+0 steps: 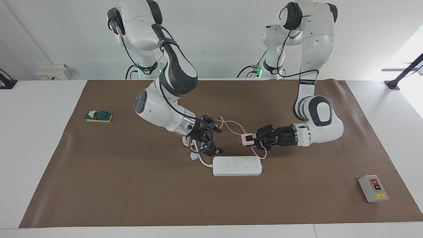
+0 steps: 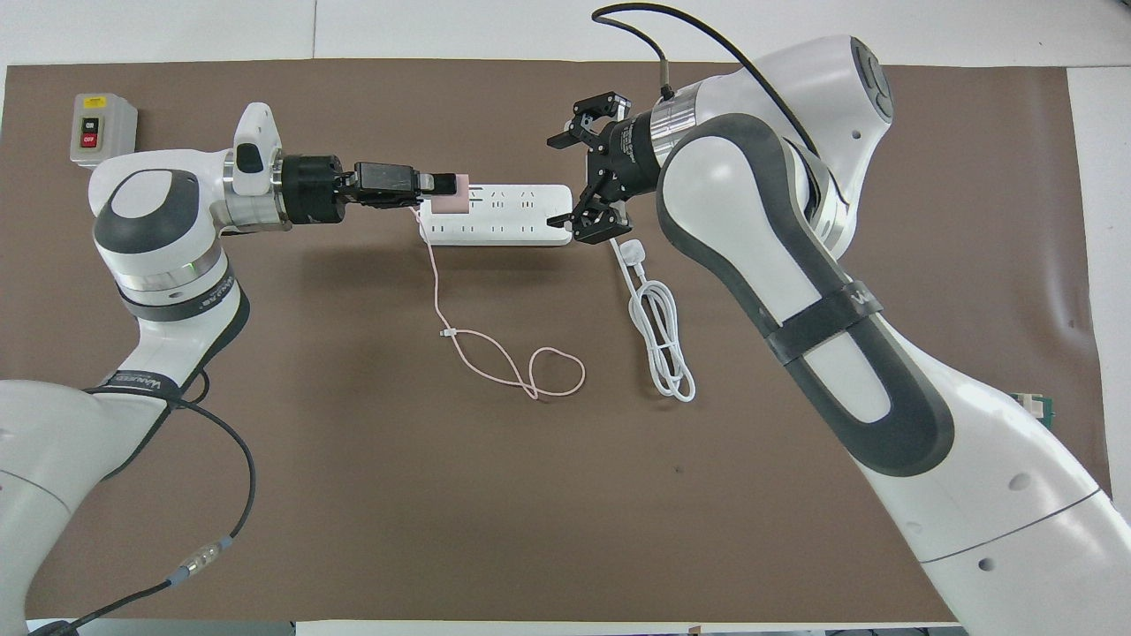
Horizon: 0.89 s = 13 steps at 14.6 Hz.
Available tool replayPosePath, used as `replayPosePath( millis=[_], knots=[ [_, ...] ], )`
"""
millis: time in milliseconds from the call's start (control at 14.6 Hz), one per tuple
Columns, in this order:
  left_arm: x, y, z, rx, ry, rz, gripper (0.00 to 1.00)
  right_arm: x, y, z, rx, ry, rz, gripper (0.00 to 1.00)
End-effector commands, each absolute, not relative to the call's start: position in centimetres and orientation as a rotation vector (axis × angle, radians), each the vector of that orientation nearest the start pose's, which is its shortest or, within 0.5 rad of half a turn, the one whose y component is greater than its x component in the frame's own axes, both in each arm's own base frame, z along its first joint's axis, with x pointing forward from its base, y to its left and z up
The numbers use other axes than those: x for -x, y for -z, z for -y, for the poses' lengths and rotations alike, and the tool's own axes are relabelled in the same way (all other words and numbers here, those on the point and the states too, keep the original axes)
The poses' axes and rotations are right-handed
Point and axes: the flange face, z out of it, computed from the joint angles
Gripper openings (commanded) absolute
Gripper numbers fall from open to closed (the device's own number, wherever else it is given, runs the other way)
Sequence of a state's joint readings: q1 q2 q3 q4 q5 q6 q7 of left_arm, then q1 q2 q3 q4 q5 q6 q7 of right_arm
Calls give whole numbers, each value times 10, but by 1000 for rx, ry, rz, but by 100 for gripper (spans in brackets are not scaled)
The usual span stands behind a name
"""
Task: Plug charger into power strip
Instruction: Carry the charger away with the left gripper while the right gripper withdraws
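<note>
Pink plastic marks the charger (image 1: 245,139), a small cube held in the air by the left gripper (image 1: 253,137), whose fingers are clenched on its body. Its metal prongs point sideways toward the right arm, and it hangs over the power strip's end toward the left arm. Its thin pink cable (image 2: 495,353) drops from the cube and trails across the brown mat (image 1: 132,198) toward the robots' edge of the table, ending in a loose loop.

The power strip (image 1: 237,165) lies flat on the mat near the middle of the table, sockets up, its long side running between the two arms' ends. A thick white cord (image 2: 661,340) leaves the end toward the right arm and lies coiled on the mat, nearer the robots' edge than the strip (its white plug sits just beside that end).

The right gripper (image 1: 213,140) is at that same end of the strip — jaws released and spread wide, holding nothing.

A grey box (image 1: 373,188) with red and black buttons sits near the corner at the left arm's end, away from the robots. A green block (image 1: 98,116) lies toward the right arm's end.
</note>
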<state>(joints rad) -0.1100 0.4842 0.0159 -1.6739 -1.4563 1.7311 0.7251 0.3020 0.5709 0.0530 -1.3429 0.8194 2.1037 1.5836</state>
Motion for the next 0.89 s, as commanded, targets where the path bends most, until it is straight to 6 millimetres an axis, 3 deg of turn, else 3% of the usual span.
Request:
replayPosePath(
  millis=[0,274,480,549,686,823],
  knots=[
    [-657,-431,125,-1919,-44,155,0,-693,-439,-259,1674,-709,-1810,100],
    [-667,-500,81,-2191,139,63,0,-692,-452,-221,1739,-677,-1836,100],
    [-655,-505,46,-2321,240,37,0,-689,-466,-194,1832,-620,-1833,100],
    [-649,-512,32,-2391,285,-1,0,-686,-470,-184,1866,-612,-1816,100],
    [-642,-545,21,-2517,334,11,0,-681,-476,-158,1921,-584,-1785,100],
    [-633,-553,-1,-2627,398,-6,0,-674,-481,-131,2057,-546,-1689,100]
  ],
)
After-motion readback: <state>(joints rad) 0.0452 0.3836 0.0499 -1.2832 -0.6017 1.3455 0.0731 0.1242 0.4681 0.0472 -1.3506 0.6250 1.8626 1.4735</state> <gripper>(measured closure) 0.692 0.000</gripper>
